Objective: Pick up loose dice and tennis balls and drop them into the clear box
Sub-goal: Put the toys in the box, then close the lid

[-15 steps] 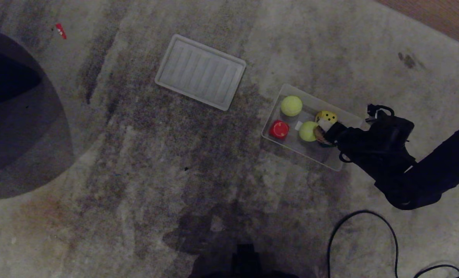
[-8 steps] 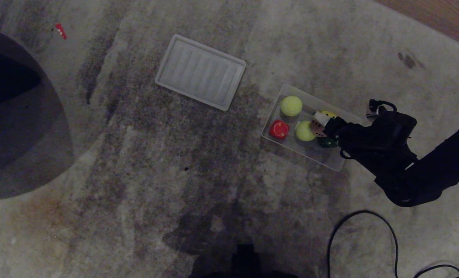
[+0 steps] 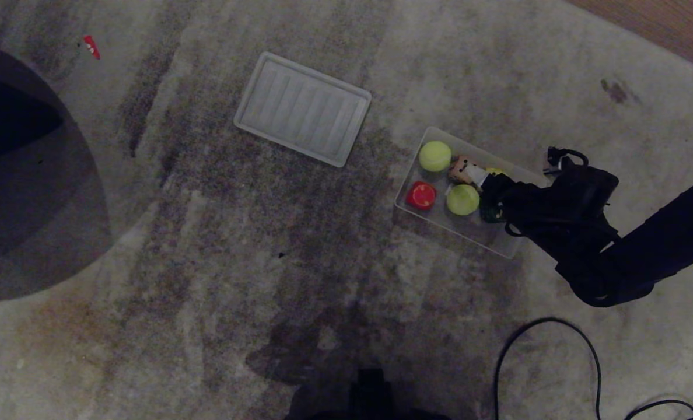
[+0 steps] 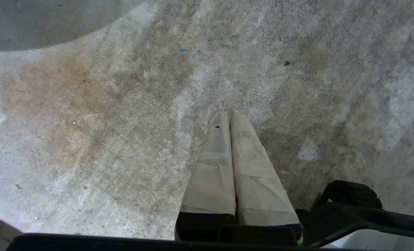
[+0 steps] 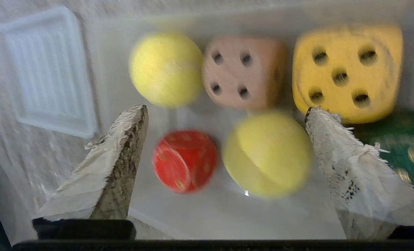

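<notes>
Carpet: a large pale grey, stained carpet (image 3: 265, 245) covers nearly all the floor; a strip of brown wooden floor (image 3: 661, 23) shows at the far right corner.
Dark shape: a big dark rounded form (image 3: 25, 192) lies on the robot's left; I cannot tell what it is.
Lid: a flat ribbed whitish rectangular lid (image 3: 303, 108) lies on the carpet, apart from the box, on its far left.
Cable: a black cable (image 3: 548, 350) curls on the carpet near the right arm.
Clear box: a shallow transparent plastic tub with rounded corners (image 3: 408, 175) stands on the carpet, right of centre.
Content of the box: two yellow-green fuzzy tennis balls (image 5: 166, 69), a beige cube die with dark pips (image 5: 243, 72), a yellow die with black pips (image 5: 348, 71), a dark green die with pale pips (image 5: 405, 153) and a small red rounded die (image 5: 184, 161).
Beige die: it rests inside the box between the far ball and the yellow die, touching no finger.
Right gripper (image 5: 224, 115): it hangs over the box with the jaws spread wide and it holds nothing; the near ball lies between the fingers.
Left gripper (image 4: 230, 118): it is over bare carpet, the fingers pressed together, empty.
</notes>
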{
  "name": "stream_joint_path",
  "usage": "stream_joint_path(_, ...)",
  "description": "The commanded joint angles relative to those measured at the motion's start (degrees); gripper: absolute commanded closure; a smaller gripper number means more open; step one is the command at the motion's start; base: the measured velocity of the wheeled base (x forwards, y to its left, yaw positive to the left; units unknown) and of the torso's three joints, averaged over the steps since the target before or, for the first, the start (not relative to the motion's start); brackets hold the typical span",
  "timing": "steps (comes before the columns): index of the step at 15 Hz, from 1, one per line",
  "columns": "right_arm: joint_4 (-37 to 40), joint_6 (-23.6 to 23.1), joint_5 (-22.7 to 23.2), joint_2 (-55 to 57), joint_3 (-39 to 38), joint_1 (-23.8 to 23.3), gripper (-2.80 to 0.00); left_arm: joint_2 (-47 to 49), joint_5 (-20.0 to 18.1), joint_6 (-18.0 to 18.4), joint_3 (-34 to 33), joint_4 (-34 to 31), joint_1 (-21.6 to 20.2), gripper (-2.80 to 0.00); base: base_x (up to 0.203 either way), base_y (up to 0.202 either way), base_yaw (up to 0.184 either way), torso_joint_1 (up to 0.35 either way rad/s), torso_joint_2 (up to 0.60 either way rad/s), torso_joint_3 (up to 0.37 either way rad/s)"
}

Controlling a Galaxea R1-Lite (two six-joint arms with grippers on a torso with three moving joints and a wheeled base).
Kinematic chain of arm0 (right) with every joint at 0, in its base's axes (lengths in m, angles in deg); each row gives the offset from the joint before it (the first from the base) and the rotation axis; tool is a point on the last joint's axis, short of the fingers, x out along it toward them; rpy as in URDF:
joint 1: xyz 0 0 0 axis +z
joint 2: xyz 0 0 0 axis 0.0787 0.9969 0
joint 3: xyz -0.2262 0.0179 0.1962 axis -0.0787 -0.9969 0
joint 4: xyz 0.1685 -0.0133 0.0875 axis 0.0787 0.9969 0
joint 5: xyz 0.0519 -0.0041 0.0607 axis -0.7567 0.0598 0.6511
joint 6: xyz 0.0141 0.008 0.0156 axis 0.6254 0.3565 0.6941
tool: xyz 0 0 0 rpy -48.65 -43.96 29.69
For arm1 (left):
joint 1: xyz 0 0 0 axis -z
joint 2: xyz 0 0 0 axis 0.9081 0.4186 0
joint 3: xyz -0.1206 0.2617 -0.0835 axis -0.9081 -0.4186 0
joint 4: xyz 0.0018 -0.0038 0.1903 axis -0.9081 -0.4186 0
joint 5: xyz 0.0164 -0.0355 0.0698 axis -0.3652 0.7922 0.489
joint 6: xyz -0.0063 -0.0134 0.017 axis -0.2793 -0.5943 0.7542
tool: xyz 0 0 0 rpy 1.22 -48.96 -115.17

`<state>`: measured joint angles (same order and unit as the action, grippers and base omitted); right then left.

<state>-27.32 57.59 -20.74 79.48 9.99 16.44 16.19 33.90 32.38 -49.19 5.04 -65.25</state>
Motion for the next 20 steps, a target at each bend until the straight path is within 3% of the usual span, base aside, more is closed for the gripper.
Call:
stream_joint_path(1,-0.3,0.0,0.6,-4.4,-4.1,0.2,-2.80,0.0,0.0,-0.1,-0.1,0.0,0.0,0.00,0.000,0.000,0.000,0.000,0.00,0.000)
stream_joint_path(4,-0.2,-0.3,3.0,-16.8,-14.4,-0.1,-2.80,0.0,0.0,-0.1,-0.1,0.0,0.0,0.00,0.000,0.000,0.000,0.000,0.00,0.000)
stream_joint_path(5,0.4,-0.5,3.4,-21.4,-18.0,-0.2,0.00,0.0,0.0,-0.1,-0.1,0.0,0.0,0.00,0.000,0.000,0.000,0.000,0.00,0.000)
stream_joint_path(7,5.9,-1.6,3.8,-31.5,-23.6,-0.5,0.00,0.1,0.0,-0.1,-0.1,0.0,0.0,0.00,0.000,0.000,0.000,0.000,0.00,0.000)
stream_joint_path(11,27.5,-6.4,2.8,-52.8,-34.3,-0.9,0.00,0.0,0.0,-0.1,-0.1,0.0,0.0,0.00,0.000,0.000,0.000,0.000,0.00,0.000)
stream_joint_path(13,40.5,-11.4,1.5,-64.6,-39.6,-1.8,0.00,0.1,0.0,-0.1,-0.1,0.0,0.0,0.00,0.000,0.000,0.000,0.000,0.00,0.000)
stream_joint_path(17,66.4,-19.9,-0.2,-88.7,-43.8,-6.7,0.00,0.0,0.0,-0.1,-0.1,0.0,0.0,0.00,0.000,0.000,0.000,0.000,0.00,0.000)
stream_joint_path(20,78.1,-23.5,-0.9,-104.1,-46.2,-8.3,0.00,0.0,0.0,-0.1,-0.1,0.0,0.0,0.00,0.000,0.000,0.000,0.000,0.00,0.000)
